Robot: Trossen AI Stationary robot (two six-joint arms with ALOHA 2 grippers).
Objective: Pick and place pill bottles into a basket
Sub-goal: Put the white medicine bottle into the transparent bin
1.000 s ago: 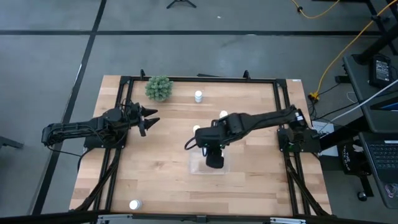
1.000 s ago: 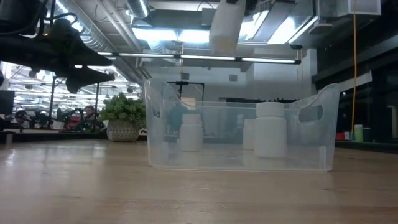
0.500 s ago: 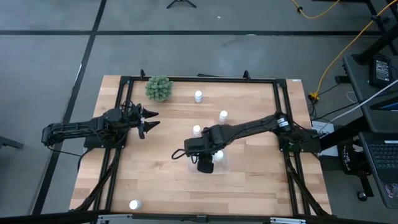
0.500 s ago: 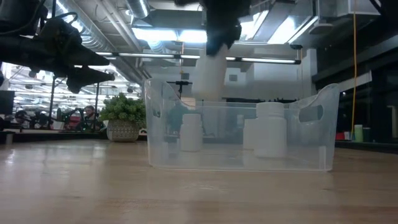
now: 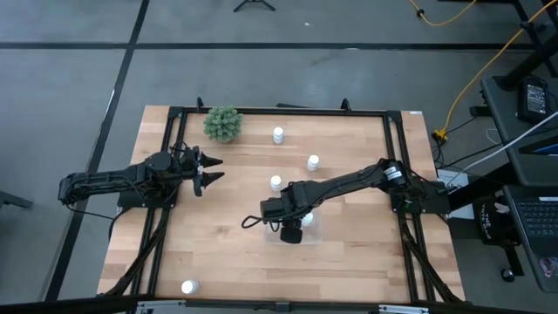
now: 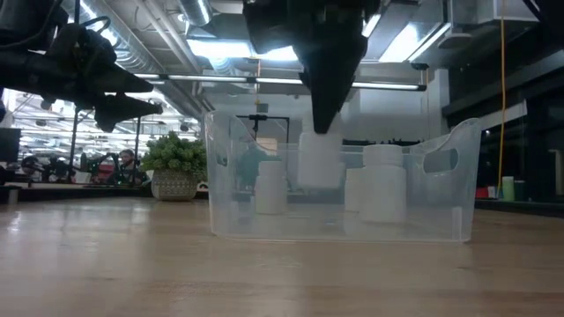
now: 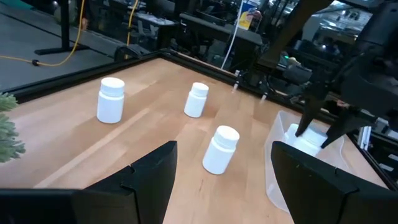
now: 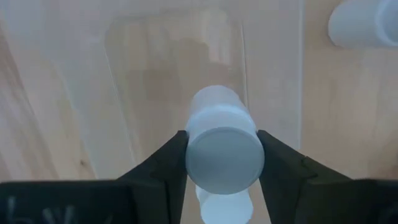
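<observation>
1. Your right gripper (image 8: 221,163) pinches a bottle (image 8: 222,140) by its cap, low inside the basket (image 6: 339,227), just above the floor.
2. Risk: a release from here may tip the smooth, hard plastic cylinder against the bottle (image 6: 382,185) to its right.
3. The basket is thin, clear and light; a finger catching its wall could drag it.
4. Your left gripper (image 5: 209,168) waits spread and empty, far left.

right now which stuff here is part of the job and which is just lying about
Part of the job:
- clear tray
- bottle held in the right gripper over the tray
- loose bottles on the table

Lying about:
- green plant
</observation>
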